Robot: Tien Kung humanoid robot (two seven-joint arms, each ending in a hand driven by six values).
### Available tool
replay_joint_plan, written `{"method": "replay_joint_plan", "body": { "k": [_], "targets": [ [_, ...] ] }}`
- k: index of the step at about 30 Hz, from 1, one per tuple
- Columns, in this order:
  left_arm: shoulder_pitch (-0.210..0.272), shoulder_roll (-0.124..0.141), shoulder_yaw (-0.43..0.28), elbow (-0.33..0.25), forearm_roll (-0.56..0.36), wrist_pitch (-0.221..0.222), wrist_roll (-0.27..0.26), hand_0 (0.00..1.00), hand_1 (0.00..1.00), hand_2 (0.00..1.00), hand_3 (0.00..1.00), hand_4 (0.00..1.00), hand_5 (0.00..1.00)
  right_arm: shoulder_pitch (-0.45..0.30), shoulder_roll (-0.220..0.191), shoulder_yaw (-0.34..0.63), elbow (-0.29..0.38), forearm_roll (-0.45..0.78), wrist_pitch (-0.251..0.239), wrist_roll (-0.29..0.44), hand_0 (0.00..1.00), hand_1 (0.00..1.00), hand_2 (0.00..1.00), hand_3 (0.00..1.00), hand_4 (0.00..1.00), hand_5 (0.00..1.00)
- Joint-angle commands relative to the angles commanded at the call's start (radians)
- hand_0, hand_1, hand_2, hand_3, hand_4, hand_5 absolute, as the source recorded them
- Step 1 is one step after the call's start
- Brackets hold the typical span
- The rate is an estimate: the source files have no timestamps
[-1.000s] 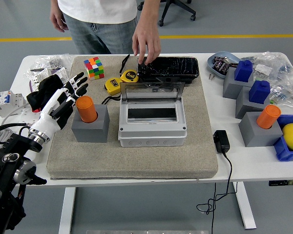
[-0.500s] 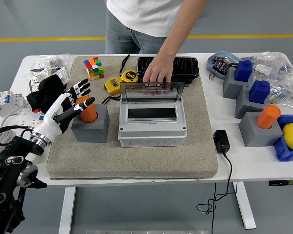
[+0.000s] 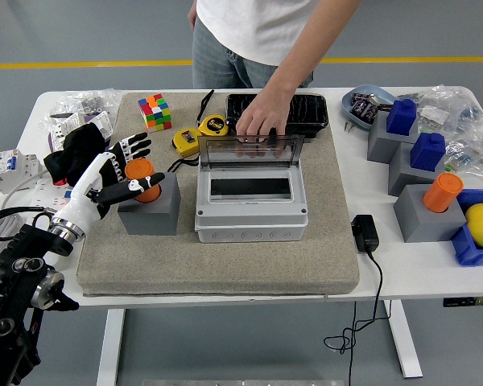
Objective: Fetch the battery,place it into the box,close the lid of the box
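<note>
left hand (image 3: 117,173): fingers now curling round the orange battery (image 3: 142,178), nearer than a second ago, not clearly clamped | battery: upright in grey holder (image 3: 150,206), left of box (image 3: 250,197) | box: lid (image 3: 250,150) up | person's hand (image 3: 262,122): moved from black tray (image 3: 306,112) onto lid's far edge | right hand: unseen

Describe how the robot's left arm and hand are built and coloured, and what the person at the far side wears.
The left hand has a white shell with black fingers marked by pale bands. A silver ring joins it at the wrist to a black arm of bulky round joints with metal caps, and a black cable loops beside it. The person wears a white short-sleeved T-shirt and blue jeans.
</note>
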Motion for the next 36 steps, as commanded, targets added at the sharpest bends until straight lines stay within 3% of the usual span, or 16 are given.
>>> {"method": "replay_joint_plan", "body": {
  "k": [1,18,19,36],
  "targets": [
    [-0.001,0.0,0.001,0.0,-0.001,0.005,-0.001,0.832,0.878,0.846,0.852,0.998,0.046,0.0,0.0,0.001,0.0,0.0,0.0,0.0,0.863,0.803,0.755,0.791,0.998,0.998],
    [-0.002,-0.002,0.033,0.004,-0.045,0.031,-0.005,0.787,0.854,0.816,0.843,0.998,0.034,0.005,-0.002,0.014,0.0,-0.007,-0.001,-0.001,0.86,0.804,0.756,0.791,0.998,0.998],
    [-0.002,-0.002,0.034,0.005,-0.047,0.032,-0.005,0.736,0.821,0.773,0.812,0.998,0.007,0.005,-0.002,0.015,0.0,-0.007,-0.001,-0.001,0.858,0.804,0.756,0.792,0.998,0.998],
    [-0.008,-0.002,0.068,0.023,-0.092,0.062,-0.007,0.671,0.743,0.678,0.721,0.998,0.002,0.01,-0.003,0.036,0.0,-0.017,-0.002,-0.001,0.857,0.805,0.756,0.79,0.998,0.998]
  ]
}}
